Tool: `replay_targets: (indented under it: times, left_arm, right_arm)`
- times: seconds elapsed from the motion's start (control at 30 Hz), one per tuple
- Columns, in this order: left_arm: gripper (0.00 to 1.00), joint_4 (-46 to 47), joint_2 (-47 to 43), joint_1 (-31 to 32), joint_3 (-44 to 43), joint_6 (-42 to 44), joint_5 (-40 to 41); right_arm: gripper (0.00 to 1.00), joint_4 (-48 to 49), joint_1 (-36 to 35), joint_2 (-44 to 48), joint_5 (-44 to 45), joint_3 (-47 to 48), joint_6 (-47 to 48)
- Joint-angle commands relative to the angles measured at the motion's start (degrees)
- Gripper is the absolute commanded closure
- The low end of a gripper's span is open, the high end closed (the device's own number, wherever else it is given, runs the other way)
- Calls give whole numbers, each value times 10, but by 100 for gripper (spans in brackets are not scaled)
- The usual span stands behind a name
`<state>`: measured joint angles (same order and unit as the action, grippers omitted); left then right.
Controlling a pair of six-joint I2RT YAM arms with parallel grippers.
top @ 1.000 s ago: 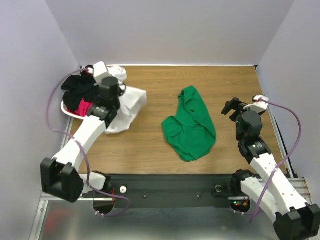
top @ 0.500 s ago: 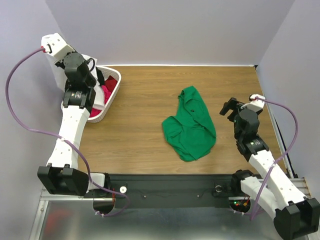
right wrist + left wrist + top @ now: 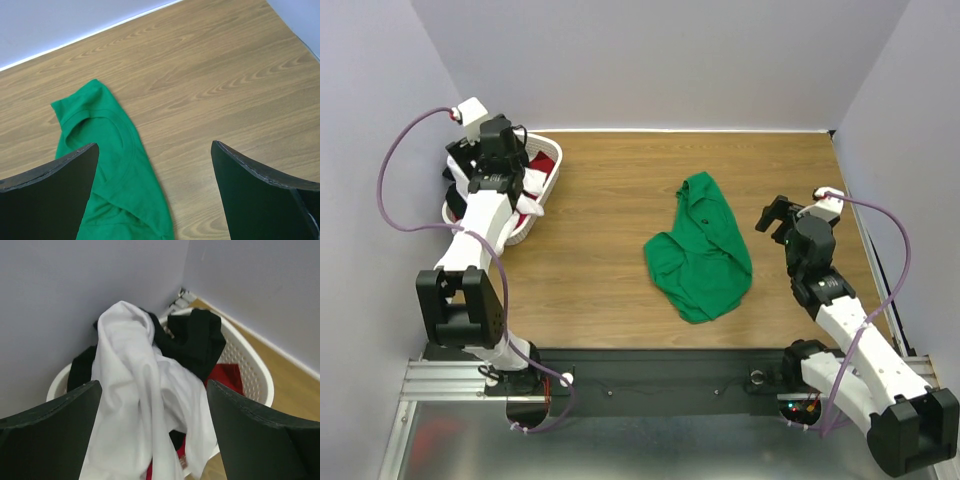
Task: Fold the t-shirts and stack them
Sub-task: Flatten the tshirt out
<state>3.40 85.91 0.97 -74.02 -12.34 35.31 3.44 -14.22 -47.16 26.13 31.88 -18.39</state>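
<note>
1. Right gripper [image 3: 775,216], right of centre. Jaws spread wide with nothing between them. It hangs over bare wooden table [image 3: 610,200], just beside the green t-shirt [image 3: 700,255].
2. Green t-shirt, centre of frame. It lies on the table as a crumpled, unfolded heap, collar toward the top. Risk: a pinch on a bunched layer would likely drag the whole heap instead of spreading it.
3. Left gripper [image 3: 152,390], upper left. Fingers are wide apart and grip nothing. It is poised over the laundry basket [image 3: 250,375], with white cloth below the gap.
4. White t-shirt [image 3: 125,355], on top of the basket pile, one part trailing over the rim. Risk: it lies twined with the black t-shirt [image 3: 197,340], so a lift may haul both out or tip the light basket.
5. Red t-shirt [image 3: 225,377], low in the basket, mostly covered.
6. Basket, far upper-left corner, close to the walls. Risk: there looks to be little room for the arm to swing.
</note>
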Motion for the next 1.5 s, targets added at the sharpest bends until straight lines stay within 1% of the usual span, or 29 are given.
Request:
replay_targets:
  times: [0.0, 0.07, 0.1, 0.13, 0.17, 0.2, 0.23, 0.27, 0.3, 0.37, 0.4, 0.43, 0.5, 0.53, 0.6, 0.63, 0.7, 0.73, 0.77, 0.83, 0.9, 1.03, 1.1, 1.27, 1.33, 1.4, 1.43, 1.47]
  left_arm:
    - [1, 11, -50, 12, -43, 4, -37]
    - [1, 33, -78, 54, -31, 29, -34]
    - [1, 40, -85, 78, -25, 39, -11]
    - [1, 52, -97, 127, -14, 51, 4]
    - [1, 56, -101, 155, -5, 68, 34]
    - [1, 58, -103, 181, -1, 72, 48]
    - [1, 60, -108, 227, 6, 72, 56]
    - [1, 61, -111, 228, 15, 70, 61]
    - [1, 64, -115, 268, 40, 64, 64]
    - [1, 79, -125, 313, 70, 42, 63]
    - [1, 85, -127, 356, 86, 35, 59]
    - [1, 90, -125, 375, 113, 26, 37]
    - [2, 103, -118, 408, 139, -17, -7]
    - [2, 121, -109, 431, 164, -36, -66]
    - [3, 152, -95, 457, 191, -83, -124]
    - [3, 183, -73, 485, 207, -93, -169]
    - [4, 195, -39, 517, 207, -103, -188]
    - [4, 194, -4, 534, 194, -105, -192]
    - [4, 195, 12, 558, 187, -108, -197]
    - [6, 197, 56, 577, 172, -114, -212]
    - [8, 197, 79, 592, 165, -118, -219]
    - [14, 201, 119, 597, 161, -138, -224]
    - [16, 201, 129, 596, 158, -139, -226]
    - [25, 204, 171, 597, 141, -132, -220]
    - [35, 202, 189, 597, 131, -128, -220]
    - [42, 197, 199, 597, 124, -124, -220]
    - [48, 188, 205, 597, 118, -123, -216]
    - [50, 186, 207, 598, 117, -121, -211]
  right_arm:
    - [0, 24, 3, 3, -13, 16, 3]
    - [0, 24, 3, -6, -19, 19, 3]
    - [0, 24, 2, -9, -20, 20, 3]
    - [0, 24, 3, -13, -24, 20, 3]
    - [0, 24, 3, -18, -27, 21, 3]
    - [0, 24, 3, -21, -30, 22, 3]
    - [0, 24, 2, -25, -38, 23, 4]
    - [0, 24, 3, -29, -44, 25, 5]
    - [0, 23, 3, -42, -50, 30, 10]
    - [0, 22, 2, -56, -67, 34, 9]
    - [0, 22, 3, -65, -72, 35, 8]
    - [0, 22, 2, -72, -78, 37, 4]
    - [0, 22, 2, -82, -95, 40, -1]
    - [0, 21, 3, -93, -106, 42, -7]
    - [0, 19, 3, -101, -113, 41, -14]
    - [0, 18, 3, -104, -113, 40, -16]
    - [0, 15, 3, -112, -103, 39, -22]
    - [0, 8, 2, -113, -94, 40, -24]
    - [0, 3, 3, -114, -86, 42, -25]
    - [0, -10, 3, -110, -76, 43, -29]
    - [0, -19, 3, -103, -61, 42, -31]
    - [0, -24, 3, -93, -47, 43, -31]
    - [0, -24, 2, -93, -47, 44, -32]
    - [0, -24, 2, -108, -49, 43, -34]
    - [0, -24, 3, -112, -51, 44, -34]
    - [0, -24, 2, -112, -52, 44, -35]
    - [0, -24, 3, -112, -53, 44, -35]
    - [0, -24, 3, -110, -52, 44, -33]
